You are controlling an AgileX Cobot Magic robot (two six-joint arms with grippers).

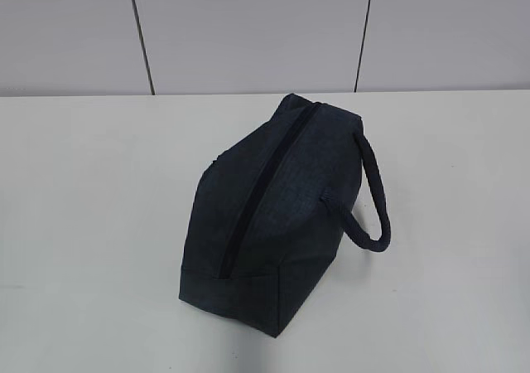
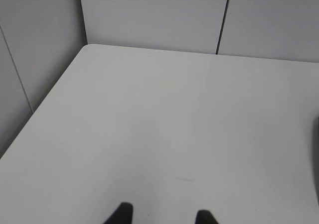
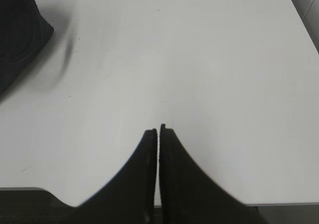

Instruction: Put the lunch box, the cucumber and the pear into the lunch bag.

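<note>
A navy lunch bag (image 1: 273, 215) sits zipped on a white table (image 1: 91, 224) before grey wall panels (image 1: 248, 29).

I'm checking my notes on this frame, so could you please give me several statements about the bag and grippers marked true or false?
1. The lunch bag has its zipper closed. True.
2. A pear lies on the table beside the bag. False: no fruit is visible.
3. The right gripper is shut on nothing. True.
4. The left gripper grips the bag's handle. False: its fingers stand apart over bare table.
</note>
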